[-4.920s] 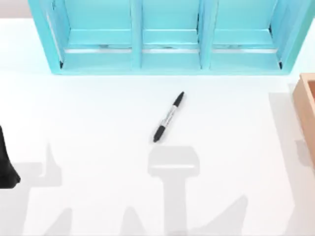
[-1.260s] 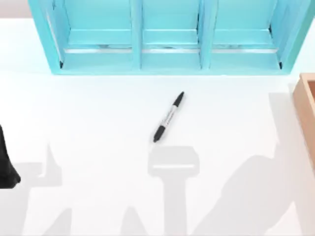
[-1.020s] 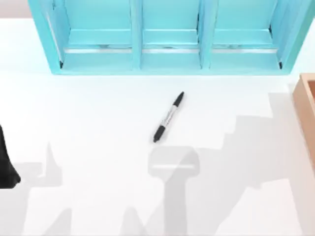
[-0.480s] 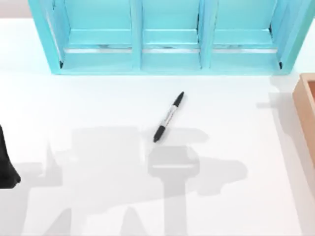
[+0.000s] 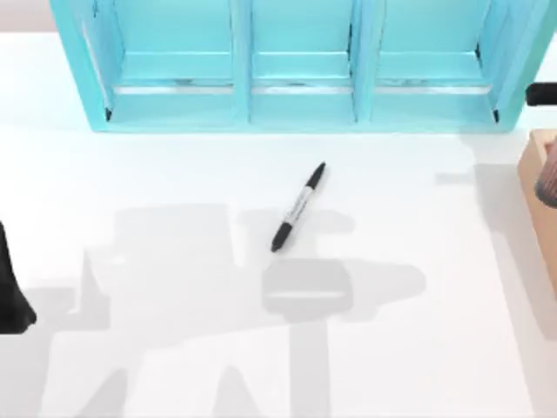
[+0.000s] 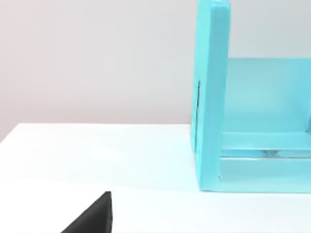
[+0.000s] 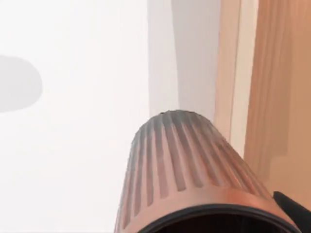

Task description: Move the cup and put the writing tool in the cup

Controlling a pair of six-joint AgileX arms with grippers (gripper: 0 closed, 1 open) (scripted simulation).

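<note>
Close to the right wrist camera, the cup (image 7: 187,174) is held up off the table (image 5: 174,348), apparently grasped by the right gripper, though only a dark sliver of a finger (image 7: 291,206) shows beside its rim. From above, the cup (image 5: 548,178) peeks in at the table's right edge, over the tan wooden box (image 5: 541,187). The marker (image 5: 298,207) lies flat mid-table, in front of the blue shelf (image 5: 296,65). My left arm (image 5: 10,287) sits parked at the left edge; I cannot tell how its jaws stand.
</note>
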